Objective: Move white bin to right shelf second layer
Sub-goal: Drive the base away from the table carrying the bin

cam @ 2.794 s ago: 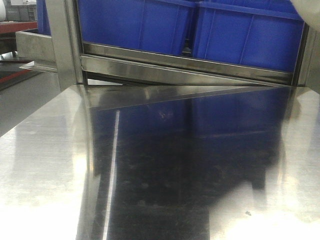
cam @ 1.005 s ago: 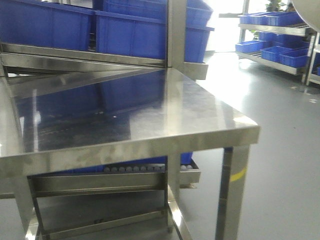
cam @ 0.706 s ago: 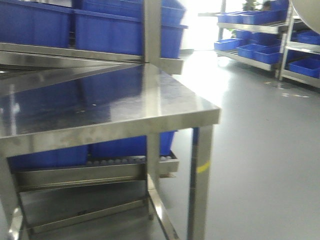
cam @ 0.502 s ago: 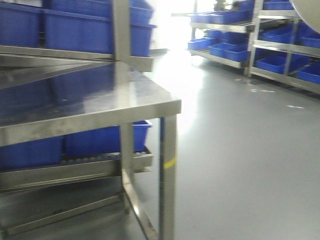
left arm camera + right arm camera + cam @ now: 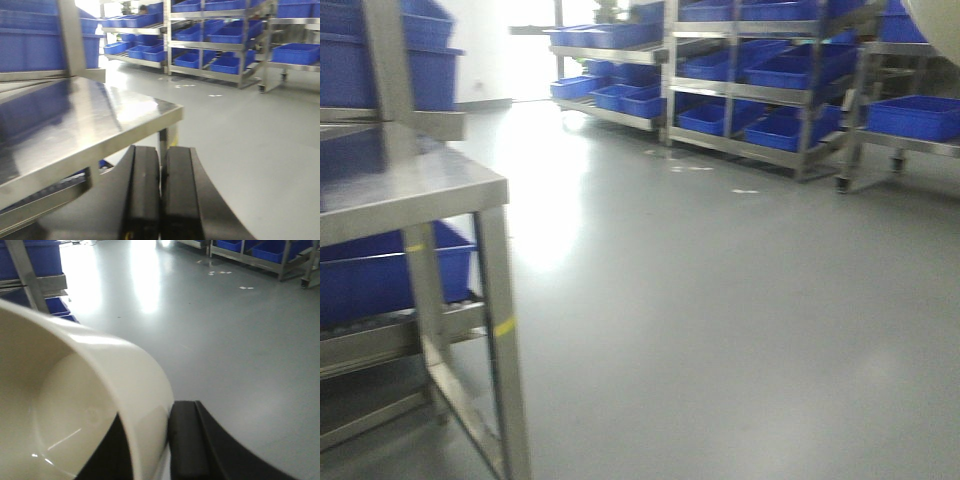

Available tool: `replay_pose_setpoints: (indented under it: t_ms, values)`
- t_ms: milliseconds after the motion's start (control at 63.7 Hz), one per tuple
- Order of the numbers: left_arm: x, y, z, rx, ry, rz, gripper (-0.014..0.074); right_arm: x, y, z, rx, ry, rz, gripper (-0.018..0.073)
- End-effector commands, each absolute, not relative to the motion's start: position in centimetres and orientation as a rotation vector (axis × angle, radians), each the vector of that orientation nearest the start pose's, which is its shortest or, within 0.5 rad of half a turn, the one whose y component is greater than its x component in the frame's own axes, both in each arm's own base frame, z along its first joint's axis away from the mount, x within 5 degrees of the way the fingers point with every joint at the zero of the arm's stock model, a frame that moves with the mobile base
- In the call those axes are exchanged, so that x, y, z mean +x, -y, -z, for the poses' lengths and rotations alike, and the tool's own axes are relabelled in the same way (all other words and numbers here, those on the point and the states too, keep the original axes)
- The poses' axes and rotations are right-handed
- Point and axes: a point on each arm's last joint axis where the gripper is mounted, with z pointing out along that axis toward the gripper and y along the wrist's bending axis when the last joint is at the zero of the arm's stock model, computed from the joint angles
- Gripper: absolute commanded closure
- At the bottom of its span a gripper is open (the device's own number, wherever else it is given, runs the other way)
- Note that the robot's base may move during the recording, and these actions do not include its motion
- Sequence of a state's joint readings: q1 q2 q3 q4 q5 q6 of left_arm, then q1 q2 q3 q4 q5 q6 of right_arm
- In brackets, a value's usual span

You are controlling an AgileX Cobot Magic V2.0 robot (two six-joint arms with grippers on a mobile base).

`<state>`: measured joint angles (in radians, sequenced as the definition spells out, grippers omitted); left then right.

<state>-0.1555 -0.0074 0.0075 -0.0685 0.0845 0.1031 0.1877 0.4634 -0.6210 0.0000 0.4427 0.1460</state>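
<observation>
Here the right hand (image 5: 150, 450) clamps the white bin (image 5: 75, 390) by its wall at lower left, while the left hand (image 5: 160, 192) sits closed and empty, bottom centre.

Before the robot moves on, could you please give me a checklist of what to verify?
1. Right hand clamped on the white bin wall: ok.
2. Bin empty: ok, as far as its inside shows.
3. Left hand shut and empty: ok.
4. Left hand clear of the steel table leg: cannot tell.
5. Floor ahead open: ok.
6. Free level on the racks with blue crates: cannot tell, too far and blurred.
</observation>
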Motion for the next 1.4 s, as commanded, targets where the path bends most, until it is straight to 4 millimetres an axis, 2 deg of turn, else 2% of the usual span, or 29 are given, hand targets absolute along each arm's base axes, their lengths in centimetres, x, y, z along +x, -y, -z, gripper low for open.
replay_pose_setpoints:
  t_ms: [0,1381]
  values:
    - [5.57,0.91,-19.94,0.140,-1.501,0.109,0.0512,8.99,-1.65,-36.66,-0.034,-1.645,-0.246,0.0504]
    - [5.57,0.91,-19.94,0.140,-1.501,0.109,0.0512,8.99,-1.65,-36.65,-0.034,-1.646,-0.246,0.0504]
